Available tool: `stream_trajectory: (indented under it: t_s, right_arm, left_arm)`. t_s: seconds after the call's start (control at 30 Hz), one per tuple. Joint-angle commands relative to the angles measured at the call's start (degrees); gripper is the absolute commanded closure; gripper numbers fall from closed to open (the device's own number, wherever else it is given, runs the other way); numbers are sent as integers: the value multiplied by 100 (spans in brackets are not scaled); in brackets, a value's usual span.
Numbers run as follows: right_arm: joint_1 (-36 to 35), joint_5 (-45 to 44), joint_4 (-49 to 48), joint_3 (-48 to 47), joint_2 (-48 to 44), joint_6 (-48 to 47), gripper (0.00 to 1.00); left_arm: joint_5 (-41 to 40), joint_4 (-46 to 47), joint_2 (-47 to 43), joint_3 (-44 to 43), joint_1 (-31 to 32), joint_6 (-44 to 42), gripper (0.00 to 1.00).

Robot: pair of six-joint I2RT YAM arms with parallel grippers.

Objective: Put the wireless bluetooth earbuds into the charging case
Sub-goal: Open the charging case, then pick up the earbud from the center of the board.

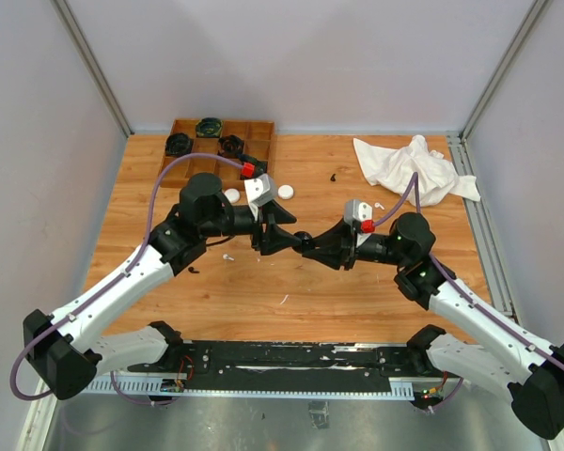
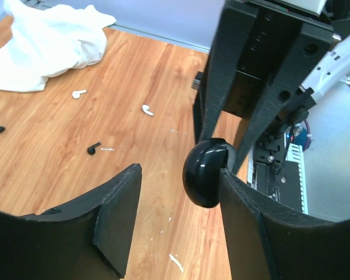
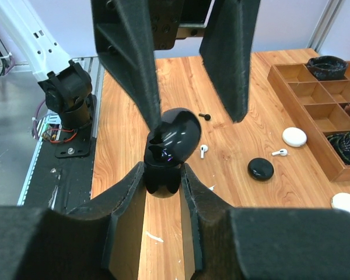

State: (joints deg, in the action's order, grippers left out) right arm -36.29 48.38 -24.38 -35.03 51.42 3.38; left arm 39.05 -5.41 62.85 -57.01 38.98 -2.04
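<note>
**Holding station, right arm.** The right fingers (image 3: 163,172) are pressed against the lower half of the black charging case (image 3: 175,135), 1 finger on each side. The case is carried clear of the table (image 1: 169,282), above its middle. Judged purpose: the right arm serves as a vice, so the small round case cannot slide or spin while the other arm works on it.

**Working station, left arm.** The left fingers (image 2: 176,179) are spread and grip nothing. 1 finger touches the case. In the right wrist view its tip sits at the line where the glossy upper shell meets the lower half. The upper shell appears tilted back. Judged purpose: this finger is placed to lever the lid, or to keep it raised, which exposes the sockets.

**Earbuds.** No earbud is seen in either set of fingers, and the inside of the case is hidden. The earbuds lie loose on the table, well apart from the case:
- 1 white earbud (image 3: 203,151) and 1 black earbud (image 3: 205,116), between the middle and the left edge.
- 1 second white earbud (image 3: 279,153), near a closed black case (image 3: 261,168) and a white case (image 3: 294,136), on the side of the wooden tray (image 1: 270,136) at the far left corner.

**Judged status.** Insertion is not yet begun. 1 arm must be freed to fetch an earbud.
</note>
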Motion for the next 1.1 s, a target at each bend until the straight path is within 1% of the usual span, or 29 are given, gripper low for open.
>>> stream_trajectory:
  t_s: [0.0,0.23,0.3,0.37,0.47,0.53,0.57,0.6,0.63,0.7,0.77,0.83,0.9,1.0,1.07]
  right_arm:
    - [-85,223,-163,59,-73,-48,99]
    - [-85,142,-162,59,-53,-54,99]
    - [-88,30,-134,84,-69,-81,99]
    - [-80,-169,-66,119,-89,-165,99]
    - [-76,-534,48,206,-142,-301,99]
    - [-70,-788,48,295,-178,-349,99]
    - [-64,-952,45,344,-191,-372,99]
    - [-70,-1073,33,393,-199,-395,99]
    - [-70,-1182,19,446,-210,-413,99]
    - [-65,-1361,1,539,-239,-433,99]
    - [-66,-1476,-54,658,-275,-434,99]
    - [-71,-1525,-50,730,-321,-434,99]
    - [-69,-1538,-66,802,-354,-449,99]
    - [-66,-1558,-53,883,-418,-460,99]
    - [-67,-1567,-67,930,-481,-452,99]
  left_arm:
    - [-214,241,62,-187,-123,181,39]
    - [-134,298,100,-127,-136,242,35]
    - [-127,331,65,-82,-136,260,32]
    - [-221,350,-4,-41,-136,272,28]
    - [-630,304,-127,24,-136,354,24]
    - [-1067,250,-175,63,-135,530,23]
    - [-1420,212,-185,79,-136,694,22]
    - [-1840,169,-205,109,-136,892,22]
    - [-2423,107,-222,178,-144,1181,22]
    - [-3348,-96,-254,318,-145,1677,19]
    - [-3991,-400,-244,437,-172,2039,18]
    - [-4386,-756,-201,549,-216,2338,17]
    - [-4789,-1018,-198,735,-264,2686,15]
    - [-5157,-1284,-294,1105,-425,3254,11]
    - [-5399,-1435,-388,1340,-537,3590,5]
